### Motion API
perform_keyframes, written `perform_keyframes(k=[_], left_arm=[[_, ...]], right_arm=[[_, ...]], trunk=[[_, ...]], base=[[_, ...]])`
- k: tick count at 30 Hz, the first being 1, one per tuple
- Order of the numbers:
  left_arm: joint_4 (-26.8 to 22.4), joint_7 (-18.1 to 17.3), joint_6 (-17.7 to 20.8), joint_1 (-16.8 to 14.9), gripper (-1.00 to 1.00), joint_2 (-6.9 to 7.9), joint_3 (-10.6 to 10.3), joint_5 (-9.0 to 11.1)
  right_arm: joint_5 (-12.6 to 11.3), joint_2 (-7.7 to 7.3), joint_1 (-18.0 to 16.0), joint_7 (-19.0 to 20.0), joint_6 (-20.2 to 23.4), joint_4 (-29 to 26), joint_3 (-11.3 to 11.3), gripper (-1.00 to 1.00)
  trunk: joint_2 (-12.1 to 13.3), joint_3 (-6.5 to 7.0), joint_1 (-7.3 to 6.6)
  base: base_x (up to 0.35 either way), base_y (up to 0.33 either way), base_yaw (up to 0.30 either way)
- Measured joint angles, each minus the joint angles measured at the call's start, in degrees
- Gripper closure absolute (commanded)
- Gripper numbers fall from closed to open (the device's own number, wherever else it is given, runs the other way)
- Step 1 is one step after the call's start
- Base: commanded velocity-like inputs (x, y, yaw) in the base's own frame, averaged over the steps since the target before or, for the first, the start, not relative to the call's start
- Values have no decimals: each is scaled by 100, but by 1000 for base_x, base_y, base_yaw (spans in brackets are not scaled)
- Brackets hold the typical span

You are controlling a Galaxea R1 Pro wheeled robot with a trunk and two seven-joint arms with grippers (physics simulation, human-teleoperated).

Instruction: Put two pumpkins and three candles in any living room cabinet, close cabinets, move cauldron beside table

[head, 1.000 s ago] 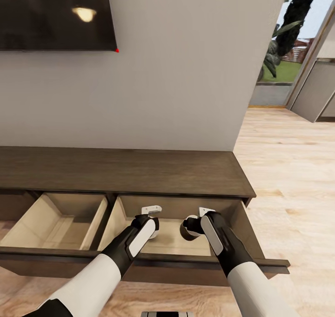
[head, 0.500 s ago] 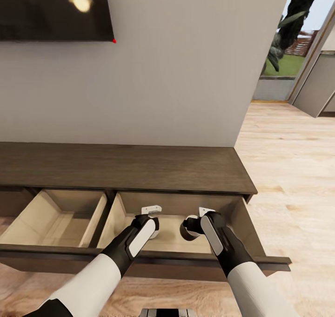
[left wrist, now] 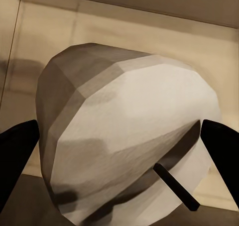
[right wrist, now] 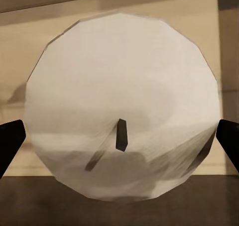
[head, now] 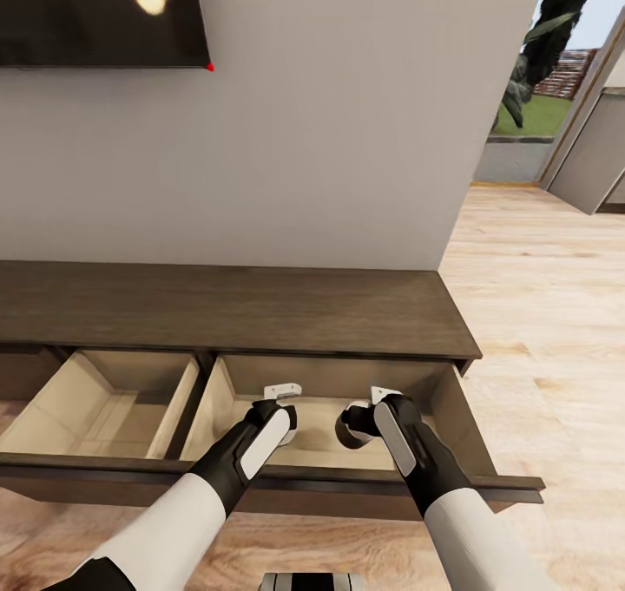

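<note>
Camera tilted; two candles point(left wrist: 124, 141) point(right wrist: 122, 106) in pincers.

Grey wall point(head: 330, 140), dark TV point(head: 95, 14), pale wood floor point(head: 555, 313).

- In the head view, each candle point(head: 351, 430) in the open drawer point(head: 226, 400) is mostly hidden behind a wrist.
- All but the tips of the fingers is cut off by both wrist views' edges.
- The wall screen point(head: 95, 14) is cropped.

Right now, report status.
Left gripper shut on a candle, right gripper on another candle. Both over the open drawer. Nothing blocking.
</note>
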Motion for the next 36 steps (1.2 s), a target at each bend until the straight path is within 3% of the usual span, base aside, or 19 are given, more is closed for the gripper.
perform_keyframes(k=[8, 9, 23, 36], left_arm=[[-6, 0, -1, -1, 100, 0, 0, -1], [-7, 0, 0, 0, -100, 0, 0, -1], [-267, 19, 17, 4, -100, 0, -17, 2], [-357, 28, 89, 4, -100, 0, -29, 23]], right_arm=[[0, 0, 0, 0, 0, 7, -9, -100], [0, 0, 0, 0, 0, 6, -9, -100], [0, 0, 0, 0, 0, 5, -2, -100], [0, 0, 0, 0, -1, 2, -1, -100]], trunk=[[0, 0, 0], [0, 0, 0], [0, 0, 0], [17, 288, -34]], base=[[0, 0, 0], [0, 0, 0], [0, 0, 0], [0, 0, 0]])
